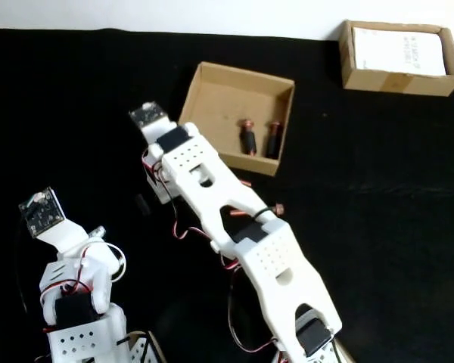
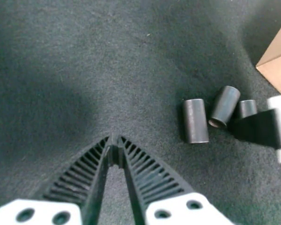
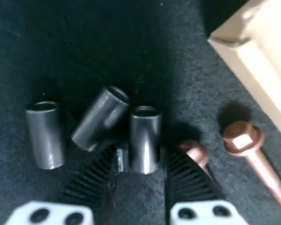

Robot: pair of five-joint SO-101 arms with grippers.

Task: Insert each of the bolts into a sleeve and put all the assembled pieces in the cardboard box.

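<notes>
Left end effector (image 2: 114, 143) clenched, empty, above counter (image 2: 61, 56). Right end effector (image 3: 144, 151) released, jaws straddling one sleeve (image 3: 145, 133) of three. Two bolts (image 3: 247, 140) beside it. Two assembled pieces (image 1: 247, 138) in box (image 1: 212, 98).

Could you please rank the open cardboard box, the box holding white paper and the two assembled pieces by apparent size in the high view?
1. The open cardboard box, largest.
2. The box holding white paper, slightly smaller but seemingly farther off, so unsure.
3. The two assembled pieces, far smaller, alike.
</notes>
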